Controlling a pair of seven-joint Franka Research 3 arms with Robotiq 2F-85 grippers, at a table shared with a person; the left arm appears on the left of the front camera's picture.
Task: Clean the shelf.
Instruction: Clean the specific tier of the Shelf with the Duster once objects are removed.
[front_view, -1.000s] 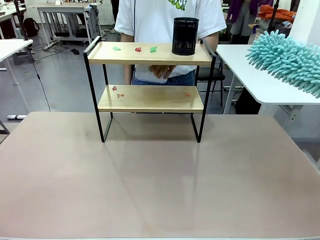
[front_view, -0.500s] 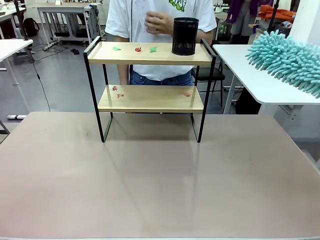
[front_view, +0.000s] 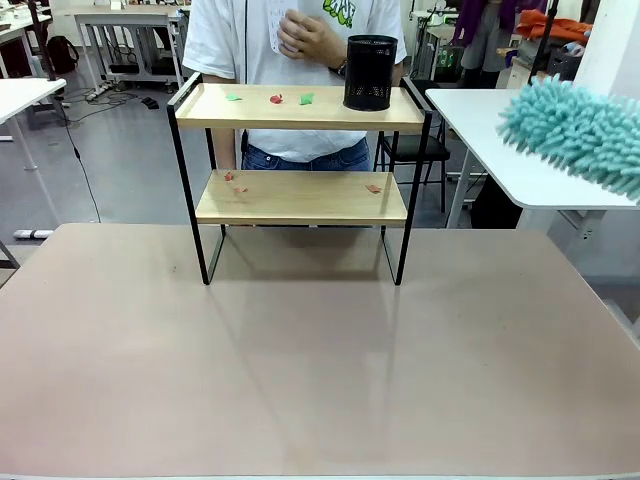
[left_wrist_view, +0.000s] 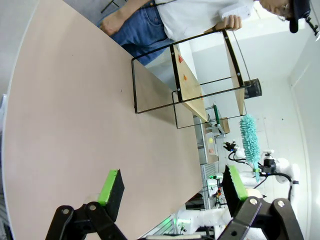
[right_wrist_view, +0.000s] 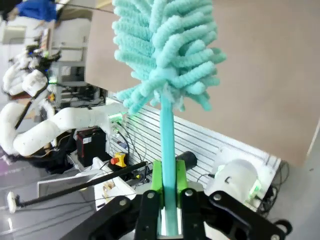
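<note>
The shelf (front_view: 300, 198) is stood at the far middle of the worktop (front_view: 320, 360), 2 boards open toward the arms, with paper scraps (front_view: 277, 99) on both and a black mesh cup (front_view: 370, 72) at the top board's right end. The teal duster (front_view: 575, 130) is clamped by its handle in the right fingers (right_wrist_view: 157, 182), its head raised well apart to the right, seemingly readied for sweeping. The left fingers (left_wrist_view: 111, 186) are spread wide and empty above the worktop, probably left free for the cup.
</note>
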